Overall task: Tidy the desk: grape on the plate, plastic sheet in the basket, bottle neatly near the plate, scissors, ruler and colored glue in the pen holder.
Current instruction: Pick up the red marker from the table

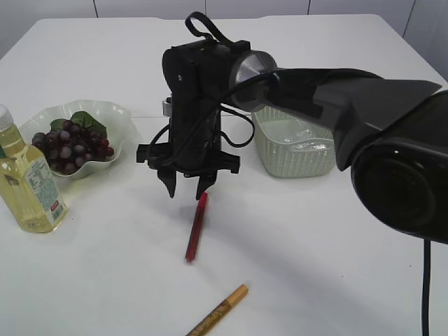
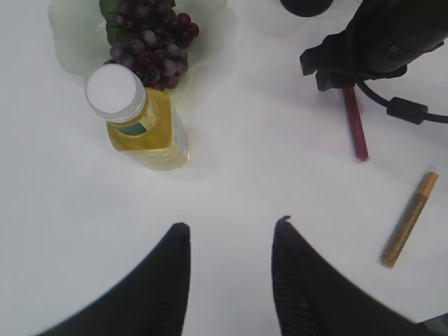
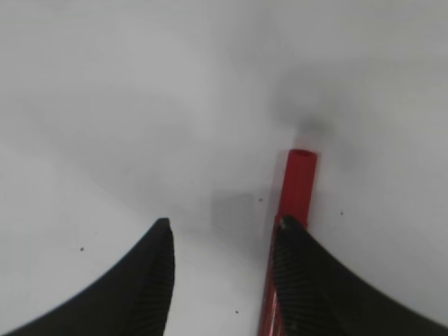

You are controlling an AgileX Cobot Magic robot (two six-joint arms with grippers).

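A red glue stick (image 1: 197, 226) lies on the white table in the middle. My right gripper (image 1: 187, 190) is open just above its far end; in the right wrist view the red stick (image 3: 299, 183) lies under the right finger, not between the jaws (image 3: 224, 231). A gold glue stick (image 1: 218, 310) lies near the front edge. The grapes (image 1: 72, 145) sit on the pale green plate (image 1: 112, 112) at left, with the yellow bottle (image 1: 31, 183) standing beside it. My left gripper (image 2: 231, 234) is open and empty above bare table.
A pale green basket (image 1: 294, 147) with clear plastic sheet inside stands at right behind the right arm. A dark round object (image 2: 306, 5), partly cut off, shows at the top of the left wrist view. Scissors and ruler are out of view.
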